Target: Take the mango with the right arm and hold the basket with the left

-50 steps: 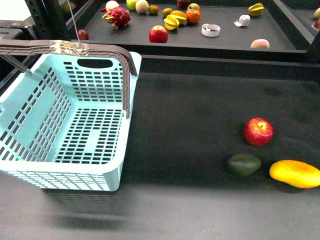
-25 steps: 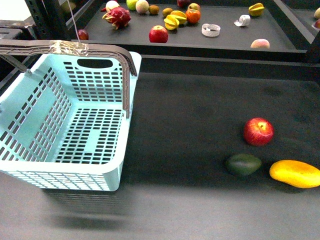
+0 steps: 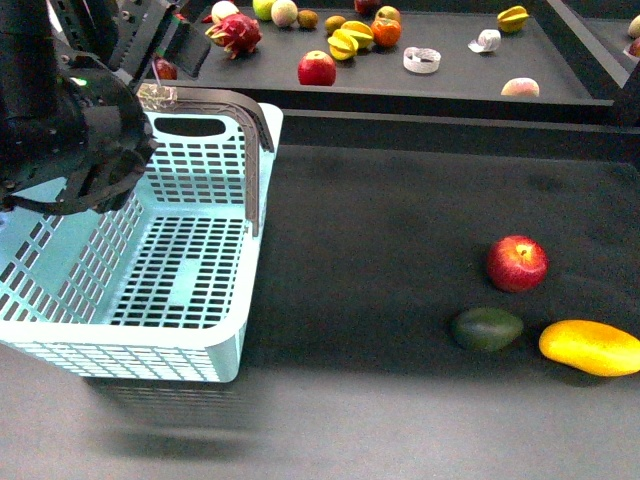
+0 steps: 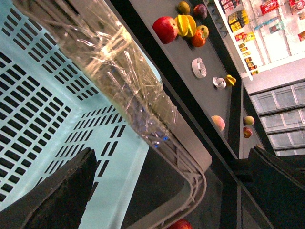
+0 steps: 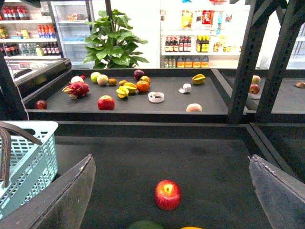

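Left arm [image 3: 72, 135] arrived, above basket [image 3: 130, 355] (jaws apart)

Dark matte table [image 3: 400, 220] carries four things; the red apple [image 3: 517, 263] is the ref. point. Avocado [image 3: 486, 329] lies near the apple, in front & slightly left of it. Mango [image 3: 590, 347] lies in front & to the right of the apple. Basket [image 3: 130, 360] stands well apart, far left of the apple.

No legible text, seemingly
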Controlling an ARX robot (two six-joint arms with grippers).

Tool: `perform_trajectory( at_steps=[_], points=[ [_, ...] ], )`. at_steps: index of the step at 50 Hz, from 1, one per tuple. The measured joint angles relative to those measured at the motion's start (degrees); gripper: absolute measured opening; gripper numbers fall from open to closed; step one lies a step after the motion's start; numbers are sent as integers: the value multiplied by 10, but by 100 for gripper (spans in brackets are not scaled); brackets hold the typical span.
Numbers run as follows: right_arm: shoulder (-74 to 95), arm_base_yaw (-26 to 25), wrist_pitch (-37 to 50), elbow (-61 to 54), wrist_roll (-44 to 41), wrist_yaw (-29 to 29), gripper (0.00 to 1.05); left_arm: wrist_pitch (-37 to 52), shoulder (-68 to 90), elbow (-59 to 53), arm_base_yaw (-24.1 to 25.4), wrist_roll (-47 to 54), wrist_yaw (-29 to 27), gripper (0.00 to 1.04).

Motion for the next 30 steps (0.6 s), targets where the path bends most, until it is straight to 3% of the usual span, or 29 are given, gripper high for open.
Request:
perform_trajectory(
  at_steps=[16,30],
  points=[
    [0,0,0,0,0,0,96,-24,114,152,-9,-13,-19,99],
    [0,0,0,0,0,0,96,-33,127,172,-18,-10,-16,52]
  ],
)
